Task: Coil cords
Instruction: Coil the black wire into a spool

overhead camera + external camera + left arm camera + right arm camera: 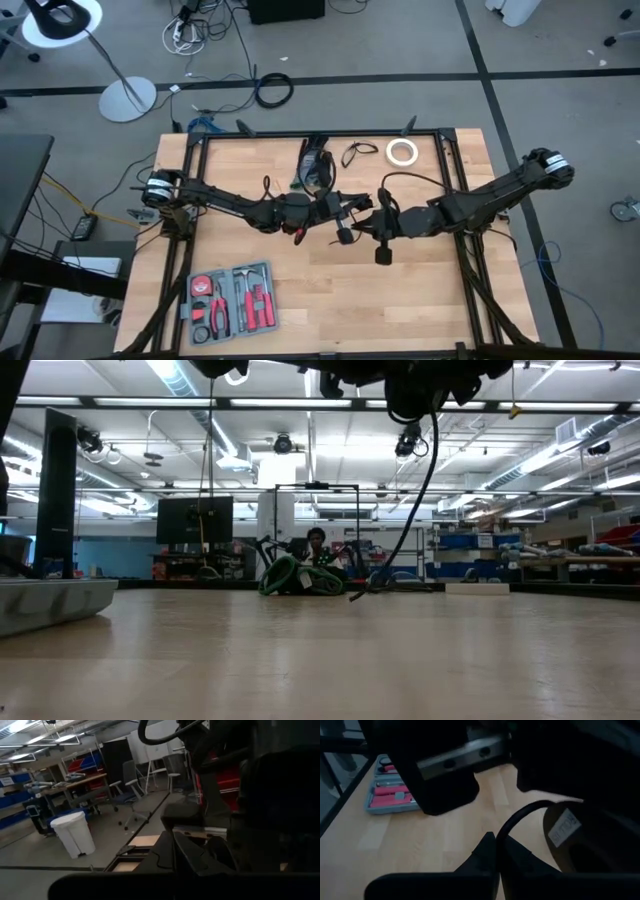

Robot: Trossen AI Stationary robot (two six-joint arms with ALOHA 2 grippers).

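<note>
Both arms meet above the table's middle. My right gripper (372, 222) (496, 845) is shut on a thin black cord (520, 815). That cord arcs over towards a black part of my left gripper with a white label (565, 832). In the low view a black cord (425, 480) hangs from the grippers, and its tail (358, 596) rests on the table. My left gripper (345, 208) (175, 842) is shut, right in front of the right one. Whether it touches the cord is hidden. A dark cord bundle (315, 165) and a pair of dark glasses (358, 152) lie at the table's far side. My right gripper pinches the thin cord between its two fingertips, where the arc begins (503, 838). The fingers come slanting down from the table's right side. From the pinch the cord curves up and away in a slack bow, lifted clear of the wood below.
A white tape roll (402, 151) lies at the far right of the table. An open grey tool case with red-handled tools (232, 298) sits near the front left. The bare wood between them is free. The left gripper's body (445, 780) looms close before the right wrist camera.
</note>
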